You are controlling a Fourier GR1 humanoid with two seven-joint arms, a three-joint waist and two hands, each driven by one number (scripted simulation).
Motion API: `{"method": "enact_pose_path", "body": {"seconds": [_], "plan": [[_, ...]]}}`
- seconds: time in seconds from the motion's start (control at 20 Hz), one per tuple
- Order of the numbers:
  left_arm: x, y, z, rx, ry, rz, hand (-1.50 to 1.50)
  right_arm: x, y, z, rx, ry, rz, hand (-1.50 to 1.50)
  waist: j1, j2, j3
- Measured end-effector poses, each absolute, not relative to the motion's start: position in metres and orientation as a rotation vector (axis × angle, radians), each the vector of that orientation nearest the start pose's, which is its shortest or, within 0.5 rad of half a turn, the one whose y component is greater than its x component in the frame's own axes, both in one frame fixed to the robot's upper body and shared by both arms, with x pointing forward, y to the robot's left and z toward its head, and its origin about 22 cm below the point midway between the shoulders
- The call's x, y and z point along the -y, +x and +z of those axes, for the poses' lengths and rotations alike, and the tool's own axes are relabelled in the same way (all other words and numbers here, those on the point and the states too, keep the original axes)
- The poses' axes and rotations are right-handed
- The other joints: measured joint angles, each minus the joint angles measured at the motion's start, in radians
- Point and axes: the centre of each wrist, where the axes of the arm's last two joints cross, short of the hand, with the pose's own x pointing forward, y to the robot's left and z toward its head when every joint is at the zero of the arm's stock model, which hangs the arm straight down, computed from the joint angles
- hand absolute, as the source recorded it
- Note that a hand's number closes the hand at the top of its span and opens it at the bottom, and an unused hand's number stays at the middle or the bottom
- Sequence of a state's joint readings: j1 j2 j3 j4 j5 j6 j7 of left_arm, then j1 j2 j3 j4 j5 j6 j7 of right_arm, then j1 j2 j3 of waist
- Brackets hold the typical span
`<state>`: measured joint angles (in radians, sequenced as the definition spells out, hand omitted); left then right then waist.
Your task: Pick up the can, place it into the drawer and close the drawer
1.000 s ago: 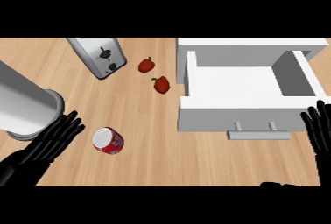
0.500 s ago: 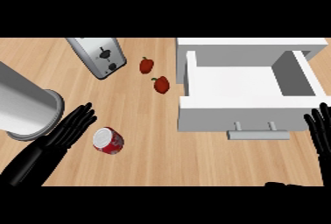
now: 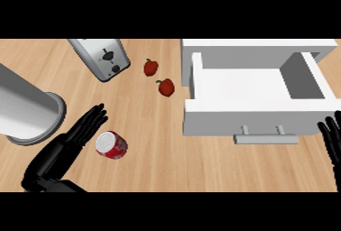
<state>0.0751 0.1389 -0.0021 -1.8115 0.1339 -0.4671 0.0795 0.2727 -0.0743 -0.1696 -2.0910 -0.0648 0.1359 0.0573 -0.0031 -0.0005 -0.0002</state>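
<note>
My left hand [image 3: 70,144] has slid rightward across the counter [image 3: 166,167] over the last second, away from the big grey cylinder [image 3: 26,113] and toward the can [image 3: 111,145]. Fingers straight and spread, pointing up and right; nothing held. Palm side now sits just beside the can's left edge, fingertips reaching past its top. Whether skin meets can, I cannot tell from this angle.

The can stands upright on the wood, pale end facing up, red body below. It has not shifted in that time. It is well apart from the drawer [image 3: 256,117].

The drawer stands pulled out, white interior bare, handle [image 3: 265,137] toward me.

My right hand [image 3: 331,140] shows at the right edge, fingers straight and upright, resting near the drawer front's corner. It has barely moved.

Other items: toaster [image 3: 101,57] at the top, two red peppers [image 3: 158,77] between it and the drawer.

Reading: the approach is nearly done, the grasp not begun. Next I would judge that the fingers and thumb must curl round the can's body. It is a cylinder standing upright, so a sideways nudge from my open palm could tip it over.
</note>
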Motion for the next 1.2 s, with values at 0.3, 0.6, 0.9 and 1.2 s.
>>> {"method": "enact_pose_path", "body": {"seconds": [0.3, 0.6, 0.9, 1.2], "plan": [[-0.268, 0.228, 0.029, 1.614, -0.291, -0.413, -1.50, 0.296, 0.165, 0.071, 1.779, -0.176, 0.028, -1.50, 0.001, 0.000, 0.000], [-0.279, 0.229, 0.008, 1.612, -0.256, -0.408, -1.50, 0.298, 0.166, 0.071, 1.783, -0.170, 0.023, -1.50, 0.001, 0.000, 0.000], [-0.302, 0.231, -0.016, 1.589, -0.239, -0.411, -1.50, 0.296, 0.166, 0.071, 1.789, -0.175, 0.022, -1.50, 0.001, 0.000, 0.000], [-0.305, 0.244, -0.047, 1.575, -0.241, -0.415, -1.50, 0.295, 0.163, 0.063, 1.789, -0.175, 0.017, -1.50, -0.002, 0.001, 0.000]]}}
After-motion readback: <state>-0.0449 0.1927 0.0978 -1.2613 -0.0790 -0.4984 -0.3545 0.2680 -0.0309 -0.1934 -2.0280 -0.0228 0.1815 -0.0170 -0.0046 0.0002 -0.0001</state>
